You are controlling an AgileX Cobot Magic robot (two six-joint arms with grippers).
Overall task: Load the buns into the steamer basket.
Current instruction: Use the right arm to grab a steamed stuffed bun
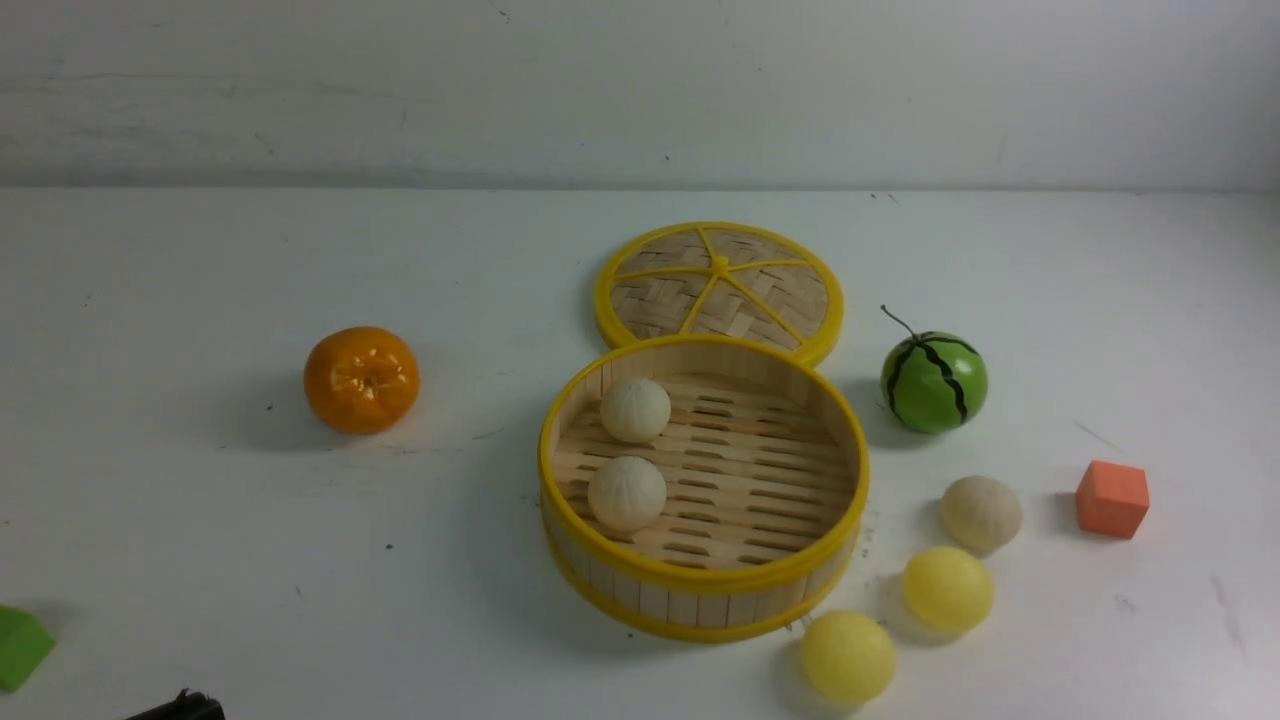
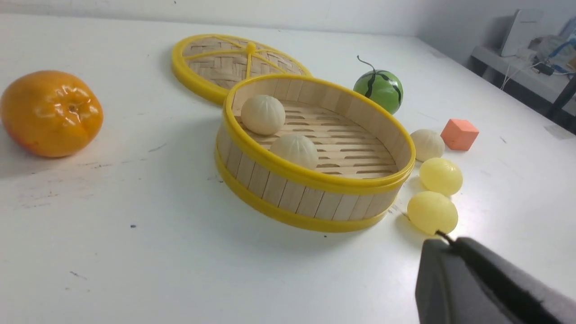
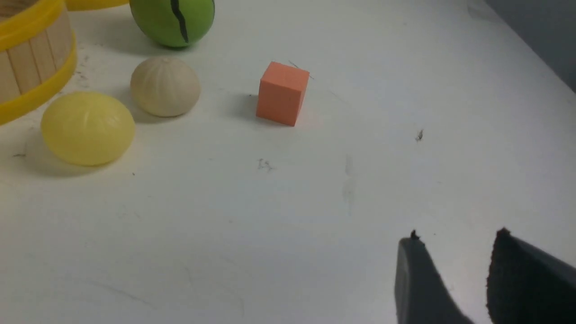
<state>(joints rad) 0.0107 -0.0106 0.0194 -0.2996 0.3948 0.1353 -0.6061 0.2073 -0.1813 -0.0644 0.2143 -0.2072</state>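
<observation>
The steamer basket [image 1: 700, 605] stands mid-table with two off-white pleated buns [image 1: 635, 409] [image 1: 627, 493] on its slatted floor. To its right, on the table, lie a third off-white bun [image 1: 981, 512] and two smooth yellow buns [image 1: 948, 588] [image 1: 847, 655]. My left gripper [image 2: 443, 240] is shut with nothing in it, raised at the near left, well short of the nearest yellow bun [image 2: 432, 211]. Only its dark tip [image 1: 180, 708] shows in the front view. My right gripper [image 3: 456, 236] is open and empty over bare table, some way from the yellow bun [image 3: 87, 128] and off-white bun [image 3: 165, 86].
The woven lid [image 1: 720, 290] lies flat behind the basket. An orange [image 1: 361, 379] sits to the left, a watermelon ball [image 1: 933, 382] to the right and an orange-red cube [image 1: 1112, 498] farther right. A green block [image 1: 20, 647] lies at the near left edge.
</observation>
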